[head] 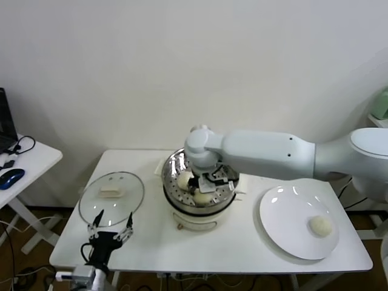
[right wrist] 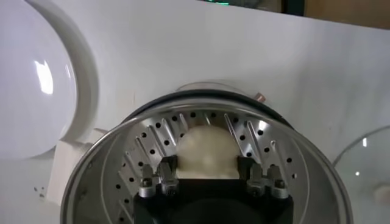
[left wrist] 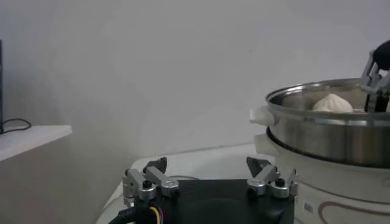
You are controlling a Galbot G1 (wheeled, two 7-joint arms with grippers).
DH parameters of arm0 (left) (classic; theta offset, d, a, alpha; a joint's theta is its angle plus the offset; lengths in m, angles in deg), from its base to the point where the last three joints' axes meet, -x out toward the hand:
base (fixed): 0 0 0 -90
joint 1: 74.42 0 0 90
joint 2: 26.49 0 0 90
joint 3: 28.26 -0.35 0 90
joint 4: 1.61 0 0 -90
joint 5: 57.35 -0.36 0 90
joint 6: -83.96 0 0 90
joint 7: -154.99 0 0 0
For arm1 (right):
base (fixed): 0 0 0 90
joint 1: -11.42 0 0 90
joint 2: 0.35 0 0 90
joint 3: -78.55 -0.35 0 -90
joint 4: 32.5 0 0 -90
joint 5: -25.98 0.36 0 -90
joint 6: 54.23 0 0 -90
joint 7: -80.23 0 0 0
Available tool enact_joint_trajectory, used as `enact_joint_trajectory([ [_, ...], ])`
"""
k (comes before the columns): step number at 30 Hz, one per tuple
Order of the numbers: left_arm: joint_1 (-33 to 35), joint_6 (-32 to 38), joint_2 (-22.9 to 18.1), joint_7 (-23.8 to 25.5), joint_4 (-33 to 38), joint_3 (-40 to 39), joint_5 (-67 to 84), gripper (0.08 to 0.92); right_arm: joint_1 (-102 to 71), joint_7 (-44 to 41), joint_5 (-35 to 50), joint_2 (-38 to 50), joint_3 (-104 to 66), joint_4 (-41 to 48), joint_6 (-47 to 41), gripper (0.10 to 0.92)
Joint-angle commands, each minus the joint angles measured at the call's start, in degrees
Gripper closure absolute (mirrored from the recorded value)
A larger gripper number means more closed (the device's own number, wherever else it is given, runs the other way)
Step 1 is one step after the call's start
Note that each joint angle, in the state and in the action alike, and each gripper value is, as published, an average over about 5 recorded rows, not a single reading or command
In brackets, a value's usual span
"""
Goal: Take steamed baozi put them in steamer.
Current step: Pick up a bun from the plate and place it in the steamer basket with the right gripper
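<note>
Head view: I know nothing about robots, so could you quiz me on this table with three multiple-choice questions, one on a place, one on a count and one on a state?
1. Where is the glass lid?
A. On the steamer
B. On the plate
C. Flat on the table, to the robot's left of the steamer

2. How many buns lie on the plate?
A. One
B. None
C. Three

3. What is the right gripper doing?
A. Hanging open over the plate
B. Shut on a bun inside the steamer
C. Lifting the lid

Answers:
1 C: the lid lies on the table beside the steamer.
2 A: a single bun sits on the plate.
3 B: the right gripper clasps the held bun over the perforated bottom, while the left gripper waits open near the lid.
</note>
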Motion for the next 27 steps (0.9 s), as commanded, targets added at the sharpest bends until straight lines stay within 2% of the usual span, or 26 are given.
enact_joint_trajectory([
  [1, -0.8, -0.6, 0.1, 0.1, -0.1, -0.3, -0.1, 0.177, -0.8, 0.1, 0.1, -0.2, 0.6, -0.1, 0.1, 0.381],
  [17, -0.7, -0.9, -0.3, -0.1, 0.0, -0.7, -0.9, 0.177, -0.7, 0.5, 0.1, 0.8, 0.5, 0.3, -0.4, 0.366],
  [20, -0.8, -0.9, -0.3, -0.1, 0.0, -0.7, -0.9, 0.177, -0.6, 0.7, 0.1, 0.9, 0.4, 0.3, -0.4, 0.34],
  [27, -0.9, -1.0, -0.3, -0.2, 0.0, -0.7, -1.0, 0.177, -0.2, 0.3, 0.4, 1.1, -0.6, 0.5, -0.3, 0.211],
])
